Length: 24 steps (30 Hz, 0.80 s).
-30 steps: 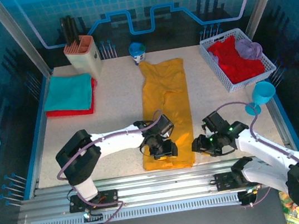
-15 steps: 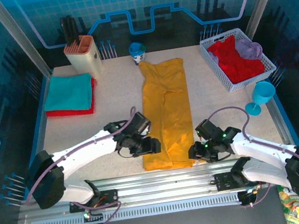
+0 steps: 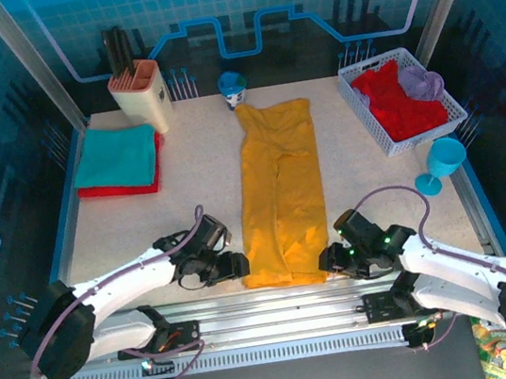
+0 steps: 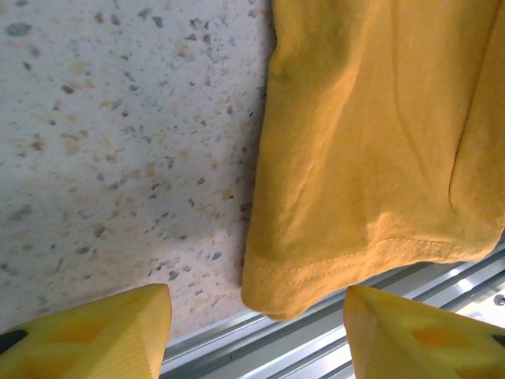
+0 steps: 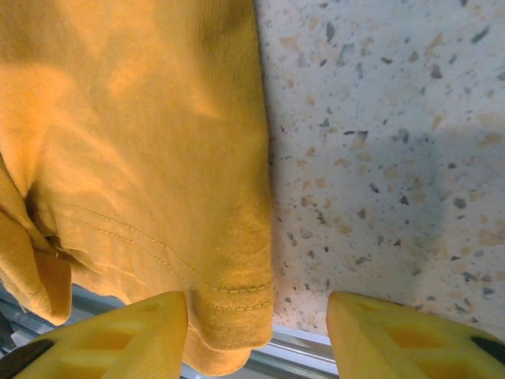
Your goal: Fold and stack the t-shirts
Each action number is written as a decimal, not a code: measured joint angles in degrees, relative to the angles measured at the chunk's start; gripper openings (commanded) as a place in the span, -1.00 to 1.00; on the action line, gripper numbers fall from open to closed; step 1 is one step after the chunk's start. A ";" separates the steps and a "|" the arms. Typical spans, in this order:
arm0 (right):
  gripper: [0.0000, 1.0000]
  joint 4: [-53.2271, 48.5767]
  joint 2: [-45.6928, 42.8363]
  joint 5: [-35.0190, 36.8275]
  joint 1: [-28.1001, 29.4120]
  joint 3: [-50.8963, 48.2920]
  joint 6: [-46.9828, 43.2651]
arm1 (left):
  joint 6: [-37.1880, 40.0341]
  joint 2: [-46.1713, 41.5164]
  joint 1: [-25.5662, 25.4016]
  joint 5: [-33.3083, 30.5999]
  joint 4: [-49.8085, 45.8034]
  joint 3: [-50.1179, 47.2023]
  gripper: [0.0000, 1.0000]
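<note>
Jaws: both pairs stand apart and grip nothing; we see the left gripper (image 4: 256,320) and the right gripper (image 5: 256,325) each framing a hem corner
Mustard t-shirt (image 3: 282,195): lies flat as a long narrow strip down the middle of the table (image 3: 186,190), hem at the near edge, collar end far
Just changed: the left gripper has slid off the cloth to sit just beside the near-left hem corner; the right has edged in beside the near-right corner
Meaning: we judge the lengthwise fold done, and the two corners are lined up for a lift that carries the hem away toward the collar
Against the earlier frame: the left arm then reached over the strip's lower part; now that cloth lies uncovered and smooth
Stack: the teal t-shirt (image 3: 115,156) rests folded on a red t-shirt (image 3: 129,188) at far left
Basket (image 3: 355,101): holds unfolded shirts
</note>
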 measured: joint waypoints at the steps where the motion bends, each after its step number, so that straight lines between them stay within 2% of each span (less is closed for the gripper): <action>1: 0.02 0.07 -0.17 0.00 0.00 -0.09 0.20 | -0.33 0.17 0.00 0.31 0.96 -0.57 0.17; 19: 0.02 -0.76 1.42 1.27 1.66 1.51 0.37 | -4.52 6.29 -0.46 4.04 11.41 -1.77 -0.12; 24: 0.01 0.83 1.57 -1.22 2.03 1.49 0.61 | -4.76 7.43 -0.92 4.07 12.41 -1.79 -0.20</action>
